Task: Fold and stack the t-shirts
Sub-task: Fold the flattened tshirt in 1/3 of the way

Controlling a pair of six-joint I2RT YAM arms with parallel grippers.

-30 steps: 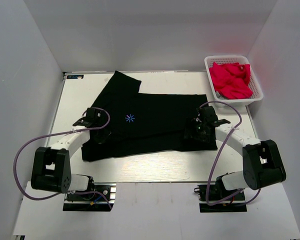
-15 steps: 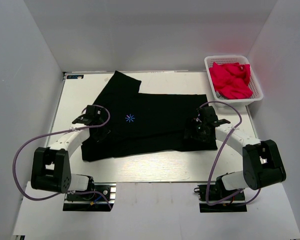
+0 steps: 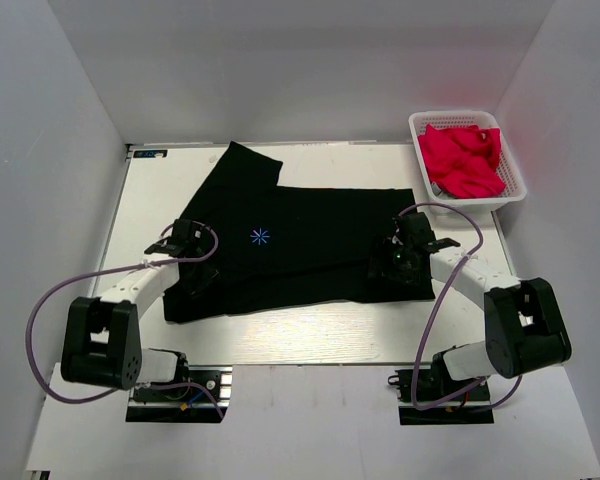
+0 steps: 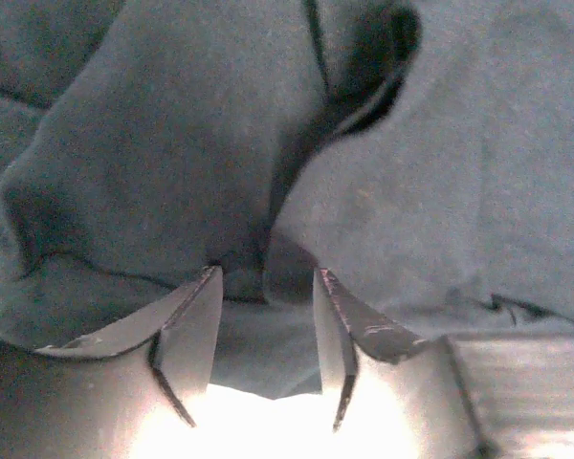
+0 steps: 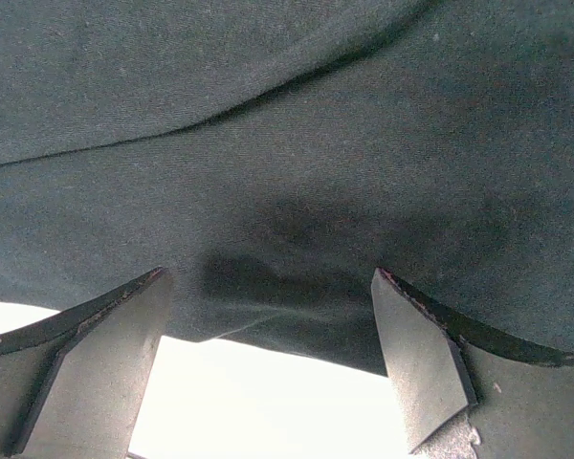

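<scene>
Black t-shirt [image 3: 300, 245] edges sit between both lowered, parted tools.

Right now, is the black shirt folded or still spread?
Mostly spread: the black shirt lies open on the table, its starburst print showing, left side bunched.

Close view of dark t-shirt [image 5: 297, 143] cloth filling most of the frame, one long crease running across its upper part. The right gripper [image 5: 268, 359] has its two fingers spread wide at the cloth's lower edge, with bright white table [image 5: 258, 406] between them
</scene>
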